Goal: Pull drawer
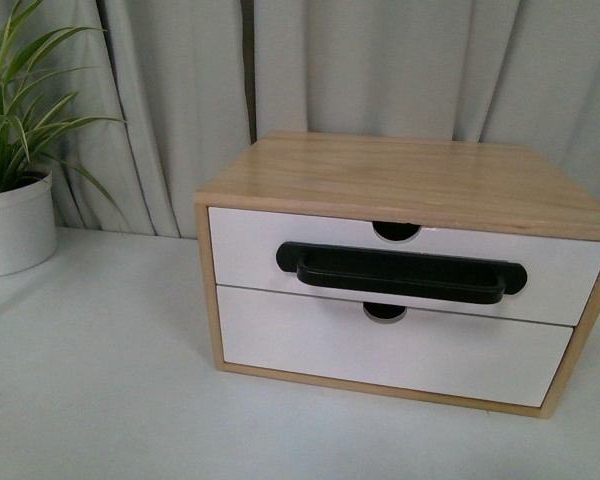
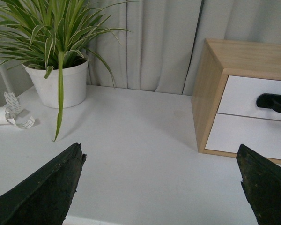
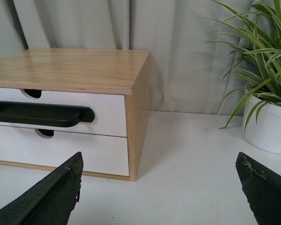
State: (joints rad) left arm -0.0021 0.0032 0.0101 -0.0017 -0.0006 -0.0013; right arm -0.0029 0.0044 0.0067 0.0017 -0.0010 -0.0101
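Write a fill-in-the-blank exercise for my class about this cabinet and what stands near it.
1. The black bar handle is fixed to the ____ of the two white fronts.
2. The drawer carrying that handle is fully ____ inside the wooden cabinet.
3. The plant to the left of the cabinet grows in a ____ pot.

Missing words: upper; closed; white.
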